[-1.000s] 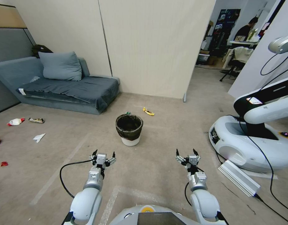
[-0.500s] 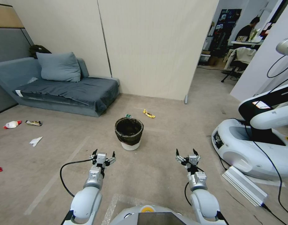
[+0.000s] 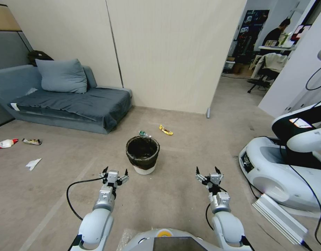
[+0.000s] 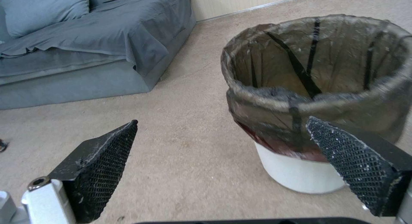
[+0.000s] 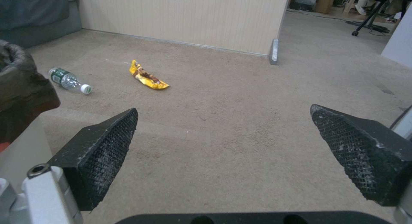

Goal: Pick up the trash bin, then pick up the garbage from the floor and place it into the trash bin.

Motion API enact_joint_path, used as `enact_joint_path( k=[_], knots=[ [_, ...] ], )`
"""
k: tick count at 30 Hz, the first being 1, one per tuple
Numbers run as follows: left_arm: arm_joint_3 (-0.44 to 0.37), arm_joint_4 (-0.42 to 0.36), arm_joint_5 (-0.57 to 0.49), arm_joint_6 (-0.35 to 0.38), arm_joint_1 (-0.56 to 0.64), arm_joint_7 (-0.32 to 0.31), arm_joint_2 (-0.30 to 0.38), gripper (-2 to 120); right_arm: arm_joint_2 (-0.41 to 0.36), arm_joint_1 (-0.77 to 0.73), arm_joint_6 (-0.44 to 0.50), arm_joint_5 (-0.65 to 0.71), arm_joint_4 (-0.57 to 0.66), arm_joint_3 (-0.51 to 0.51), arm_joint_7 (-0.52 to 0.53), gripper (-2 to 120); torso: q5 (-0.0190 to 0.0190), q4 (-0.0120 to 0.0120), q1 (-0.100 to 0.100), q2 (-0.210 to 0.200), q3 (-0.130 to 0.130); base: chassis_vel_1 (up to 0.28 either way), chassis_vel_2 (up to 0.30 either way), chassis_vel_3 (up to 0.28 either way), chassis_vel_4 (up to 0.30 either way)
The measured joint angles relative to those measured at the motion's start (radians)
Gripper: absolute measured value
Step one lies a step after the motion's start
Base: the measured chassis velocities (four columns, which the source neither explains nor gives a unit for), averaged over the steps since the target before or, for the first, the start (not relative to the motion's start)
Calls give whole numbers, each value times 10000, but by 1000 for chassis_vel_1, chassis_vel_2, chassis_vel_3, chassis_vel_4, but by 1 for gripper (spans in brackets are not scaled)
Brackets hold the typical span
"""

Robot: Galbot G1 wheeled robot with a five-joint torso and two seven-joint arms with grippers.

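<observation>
The trash bin [image 3: 142, 154] stands upright on the floor, centred just beyond both grippers. Left gripper [image 3: 114, 172] and right gripper [image 3: 208, 172] hover spread wide, holding nothing. A yellow wrapper [image 3: 165, 130] lies beyond the bin.

A staged living-room corner in a robotics lab: a blue-grey fabric sofa bed [image 3: 69, 108], plain beige partition panels [image 3: 174, 52], a parked white wheeled robot [image 3: 289, 164].

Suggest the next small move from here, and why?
Probably ease the left gripper forward toward the trash bin. The bin stands upright on the floor just ahead, ungrasped, closer to the left arm; both the left and right gripper hover open and empty. The bin's near rim still sits ahead of the left fingers.
</observation>
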Motion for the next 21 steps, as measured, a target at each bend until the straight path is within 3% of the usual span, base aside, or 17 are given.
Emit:
enact_joint_path(
  k=[21],
  knots=[
    [-31, -11, -10, -2, -93, 11, 12, 100, 10, 48, 110, 185, -116, -6, 38, 100, 1, 1, 0, 0, 1, -126, 115, 119, -119]
  ],
)
